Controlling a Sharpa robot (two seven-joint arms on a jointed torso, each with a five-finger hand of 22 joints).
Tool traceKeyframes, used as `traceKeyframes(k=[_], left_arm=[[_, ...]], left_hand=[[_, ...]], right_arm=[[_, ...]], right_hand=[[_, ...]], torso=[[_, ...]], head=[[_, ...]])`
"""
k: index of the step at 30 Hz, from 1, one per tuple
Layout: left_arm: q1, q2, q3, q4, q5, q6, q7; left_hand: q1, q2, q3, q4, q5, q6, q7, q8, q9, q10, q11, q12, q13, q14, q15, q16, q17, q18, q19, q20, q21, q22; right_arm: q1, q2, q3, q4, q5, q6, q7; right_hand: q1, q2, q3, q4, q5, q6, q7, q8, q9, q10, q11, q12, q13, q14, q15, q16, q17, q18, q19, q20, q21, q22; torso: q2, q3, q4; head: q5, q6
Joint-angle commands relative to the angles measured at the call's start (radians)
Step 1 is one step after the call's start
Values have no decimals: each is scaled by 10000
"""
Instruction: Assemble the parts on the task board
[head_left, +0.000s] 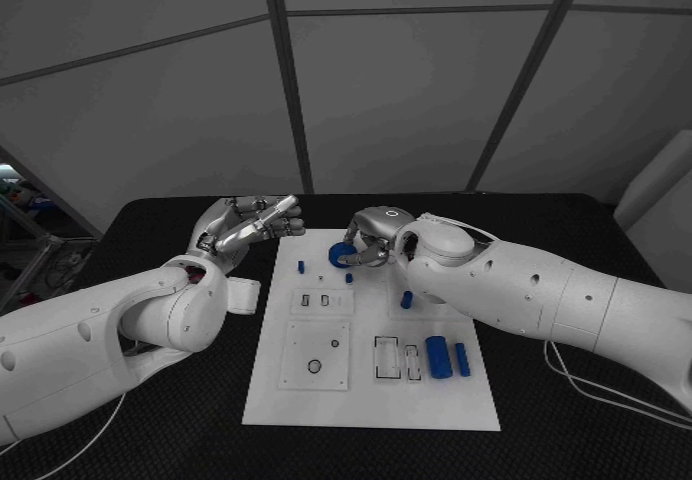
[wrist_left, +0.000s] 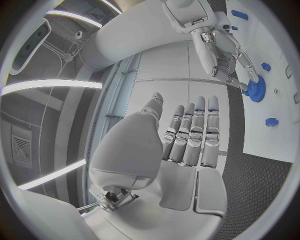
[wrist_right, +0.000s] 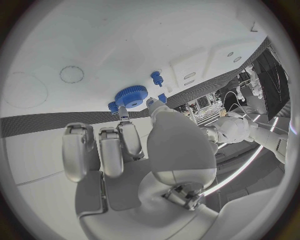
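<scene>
Your right robot hand (head_left: 369, 238) is down at the far end of the task board (head_left: 372, 400), near its 12 o'clock edge, fingertips closed around the rim of the blue gear (head_left: 342, 254). In the right wrist view the gear (wrist_right: 130, 94) lies flat with its toothed face up, and thumb and a finger meet it from opposite sides, so you have it pinched; the other fingers sit curled alongside. Whether it has seated on the board or rides just above it, I cannot tell.

Here's the relation that matters: the gear lies directly under your right fingertips, its axis straight up out of the board, so any seating move looks like a plain push down along that axis, with perhaps a small twist. Two small blue pegs (wrist_right: 155, 76) stand near the gear, one to its left and one on its near side, so watch your fingers there.

Your left robot hand (head_left: 248, 224) is off the board at about 10 o'clock, raised over the black desk (head_left: 173, 215), fingers extended side by side, holding nothing. From its wrist view the gear (wrist_left: 256, 90) is well across from it, so the right arm is clearly the nearer one.

Back at 5 o'clock, the blue cylinders (head_left: 437, 356) lie by the rectangular slots, long axes running 12 to 6. One more blue piece (head_left: 407, 298) sits mid-board beside your right forearm. My read: early going, with most parts not yet placed.
</scene>
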Motion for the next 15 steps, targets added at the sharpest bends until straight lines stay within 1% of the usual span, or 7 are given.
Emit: traceKeyframes(k=[1,5,9,12,15], left_arm=[[17,2,10,10,-69,124,6],[17,-9,10,10,-70,119,3],[17,-16,10,11,-70,118,2],[17,-15,10,7,-70,118,2],[17,-11,10,1,-70,124,5]], left_hand=[[3,62,8,-75,-56,-37,59,-46,-13,-50,19,-43,-7,7,58,-47,-10,-99,51,-14,-53,-9],[3,62,8,-75,-56,-37,59,-46,-13,-50,19,-43,-7,7,58,-47,-10,-99,51,-14,-53,-9],[3,62,8,-75,-56,-37,59,-46,-13,-50,19,-43,-7,7,58,-47,-10,-99,51,-14,-53,-9],[19,69,16,-94,-57,-37,60,-54,-12,-54,19,-46,-6,12,58,-56,-10,-99,53,-13,-54,-12],[19,69,16,-94,-57,-37,60,-54,-12,-54,19,-46,-6,12,58,-56,-10,-99,53,-13,-54,-12]], right_arm=[[12,-17,1,18,93,279,-26],[11,-102,1,89,81,232,-140],[11,-202,1,170,73,-59,-152],[10,-327,2,260,71,-489,-133],[7,-572,3,468,112,-1116,-51]], right_hand=[[-92,-13,-4,7,14,-1,-21,-53,-20,54,9,32,132,890,12,40,1976,-183,18,-16,47,1035],[-95,-33,-5,-5,12,-20,-15,-75,-28,49,11,29,128,889,13,38,1971,-182,16,-16,46,1032],[-95,-49,0,-16,6,-52,-2,-108,-39,57,19,42,144,889,17,38,1972,-184,22,-16,49,1041],[-78,-56,15,-32,30,-67,4,-129,-46,83,25,72,180,887,21,35,1966,-183,20,-15,48,1037],[-9,-72,79,-77,172,-12,10,-147,-44,122,31,117,230,886,28,32,1958,-185,25,-10,50,1043]], torso=[[2,-1,0],[-4,5,-3],[3,7,-6],[2,9,-8],[-2,5,4]], head=[[11,2],[11,3],[9,7],[11,9],[-10,19]])
